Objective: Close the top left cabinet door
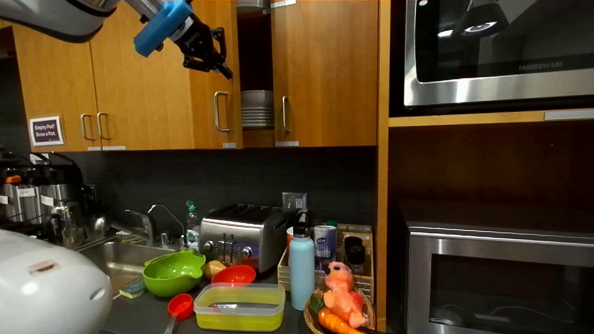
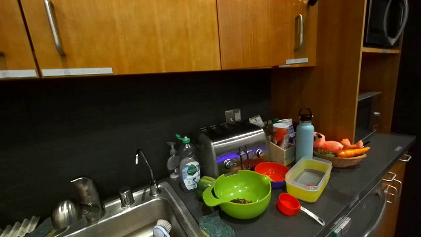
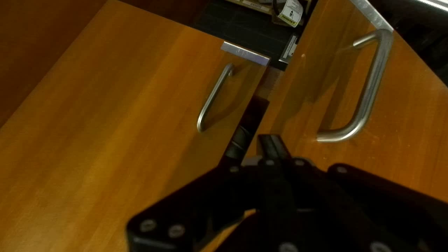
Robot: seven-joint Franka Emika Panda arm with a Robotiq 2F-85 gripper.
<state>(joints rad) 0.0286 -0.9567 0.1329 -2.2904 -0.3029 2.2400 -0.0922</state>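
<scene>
The top left cabinet door [image 1: 204, 116] is honey-brown wood with a silver bar handle [image 1: 220, 111] near its right edge. It stands partly open, its right edge swung outward. It also shows in an exterior view [image 2: 253, 36]. The wrist view is upside down and shows this door [image 3: 402, 150] on the right, nearer than the matching door [image 3: 122, 115]. My gripper [image 1: 227, 73] is shut and empty, in front of the door near its right edge and above its handle. In the wrist view its fingertips [image 3: 271, 145] lie together over the door; contact cannot be told.
The matching right door [image 1: 329, 74] has its handle near its left edge. Stacked plates [image 1: 257, 109] show in the gap between the doors. Below, the counter holds a toaster [image 1: 246, 236], a blue bottle [image 1: 302, 271], bowls and a food basket. A microwave [image 1: 501, 51] is at the right.
</scene>
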